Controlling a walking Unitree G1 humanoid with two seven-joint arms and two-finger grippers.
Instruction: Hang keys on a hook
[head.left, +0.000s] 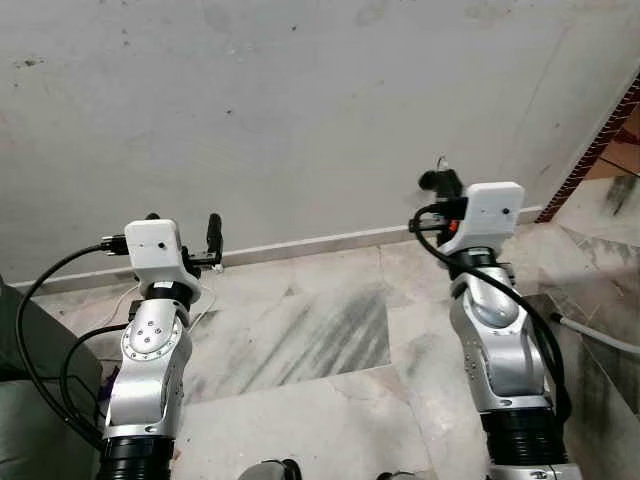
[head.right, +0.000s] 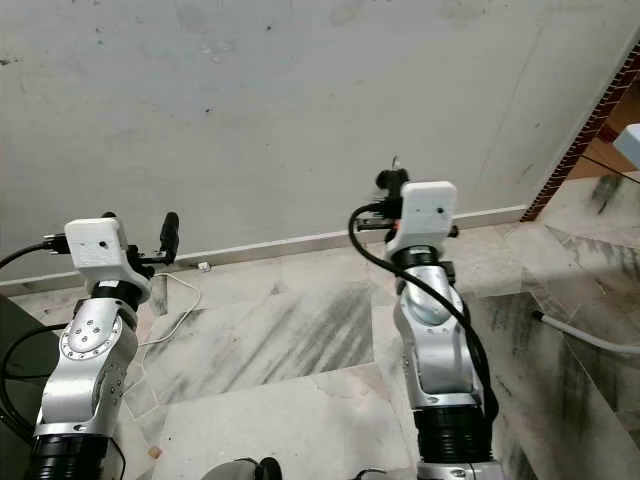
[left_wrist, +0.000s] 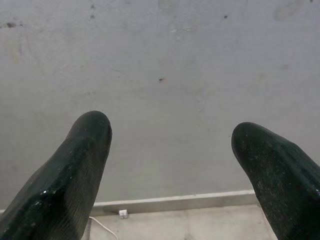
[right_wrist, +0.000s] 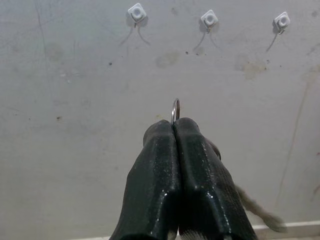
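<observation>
Down at the near edge, both silver arms rise off a marble floor (head.left: 300, 340), with a dark cushion-like edge (head.left: 30, 400) at the robot's left. The left gripper (left_wrist: 170, 145) is up and facing the wall, its two black fingers (left_wrist: 75, 175) spread wide with nothing between them. Over to the right gripper (right_wrist: 175, 135): fingers pressed tight together, and a thin metal key ring (right_wrist: 175, 110) pokes out from their tips, pinched in that grip, while something frayed and pale (right_wrist: 255, 207) trails below the fingers. The keys themselves can't be made out. A white cable (head.right: 180, 300) snakes along the floor toward the skirting at the base of the wall (head.left: 300, 100). Farthest off, high on that grey wall, three small white hooks (right_wrist: 209, 19) sit in a row, the middle one above the ring and well apart from it.
</observation>
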